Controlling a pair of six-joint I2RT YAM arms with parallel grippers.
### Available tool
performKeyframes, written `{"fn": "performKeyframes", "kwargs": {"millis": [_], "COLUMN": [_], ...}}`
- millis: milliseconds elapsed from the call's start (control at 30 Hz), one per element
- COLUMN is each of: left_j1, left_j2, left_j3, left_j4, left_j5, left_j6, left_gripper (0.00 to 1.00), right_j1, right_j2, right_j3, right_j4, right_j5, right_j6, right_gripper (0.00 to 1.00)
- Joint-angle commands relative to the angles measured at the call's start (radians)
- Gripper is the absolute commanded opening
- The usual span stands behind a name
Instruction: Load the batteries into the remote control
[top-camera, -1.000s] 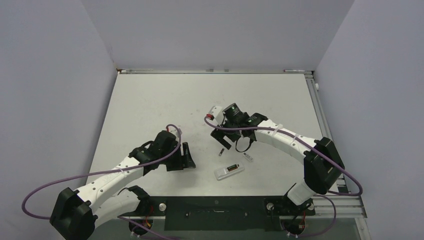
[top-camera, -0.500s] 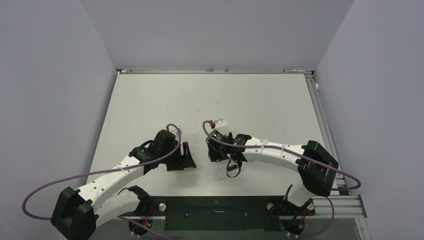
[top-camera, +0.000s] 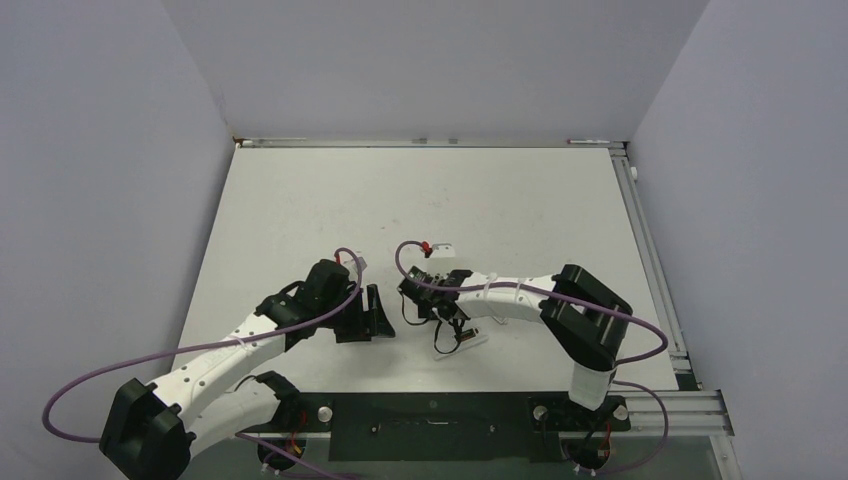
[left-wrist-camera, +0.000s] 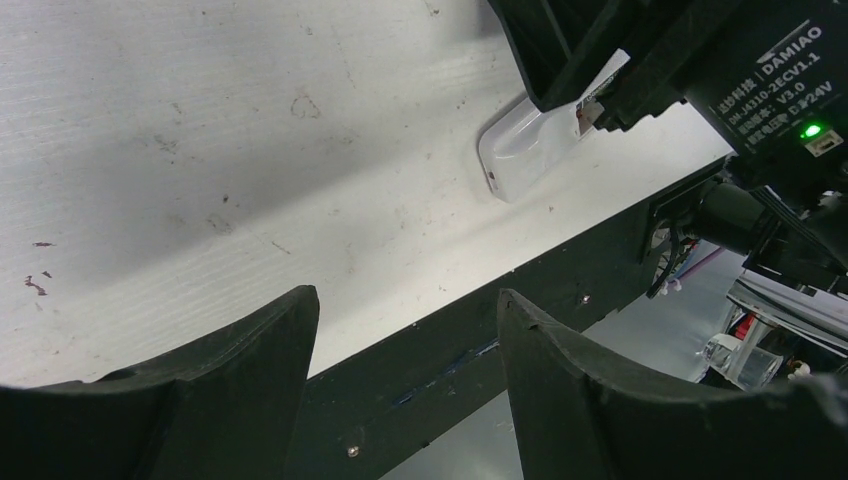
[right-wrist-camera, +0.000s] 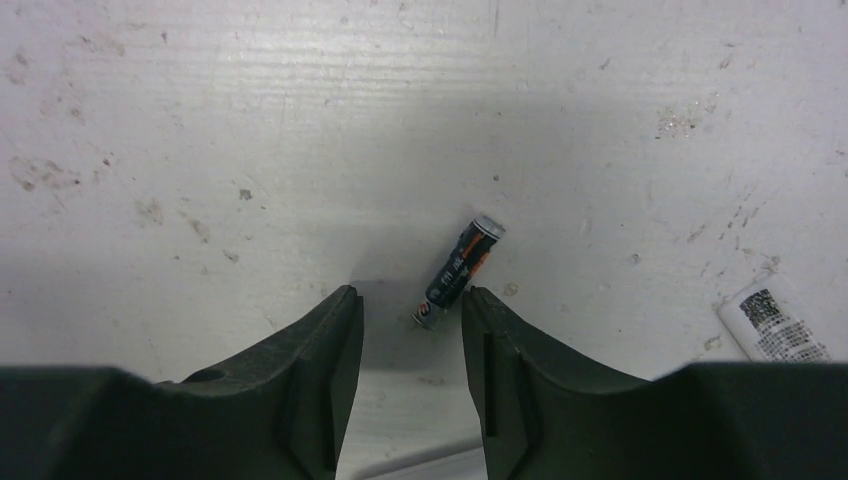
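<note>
I'm working the pickup step: the right pincer (right-wrist-camera: 408, 300) is spread, straddling the end of one battery (right-wrist-camera: 460, 268) beside the remote control (left-wrist-camera: 520, 150), near the near edge of the counter (right-wrist-camera: 250, 120). Next, I judge, it needs a square pinch across the barrel. The left pincer (left-wrist-camera: 405, 300) is hovering spread, empty.

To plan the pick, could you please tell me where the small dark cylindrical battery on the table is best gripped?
Grip the small dark cylindrical battery across its mid-body, coming straight down from above: it lies flat and slanted, so the right end effector should probably close across its round sides.
</note>
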Motion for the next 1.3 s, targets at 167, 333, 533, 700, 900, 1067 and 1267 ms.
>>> {"fn": "performKeyframes", "kwargs": {"millis": [167,333,533,700,900,1067,1267], "left_j1": [0.001,0.001,0.001,0.001,-0.002,-0.026,-0.124], "left_j2": [-0.008,0.004,0.015,0.037,0.079,0.105,0.172], "left_j3": [0.002,0.002,0.001,-0.001,-0.008,-0.013,0.012], "left_j4": [0.04,0.043,0.043,0.055,0.08,0.109,0.162], "left_j5": [0.023,0.018,0.015,0.017,0.043,0.029,-0.011], "left_j6": [0.016,0.016,0.014,0.007,-0.011,-0.054,-0.145], "left_gripper": [0.63,0.63,0.63,0.63,0.63,0.63,0.64], "right_j1": [-0.013,-0.03,-0.04,-0.034,-0.034,-0.044,-0.086], "right_j2": [0.034,0.019,0.014,0.005,-0.114,-0.234,-0.371], "right_j3": [0.028,-0.006,-0.031,-0.045,-0.073,-0.044,-0.015], "right_j4": [0.01,0.016,0.029,0.027,0.055,0.008,-0.115], "right_j5": [0.067,0.071,0.061,0.036,0.0,-0.035,-0.143], "right_j6": [0.045,0.044,0.028,-0.03,-0.178,-0.332,-0.553], "right_gripper": [0.38,0.33,0.22,0.09,0.09,0.08,0.08]}}
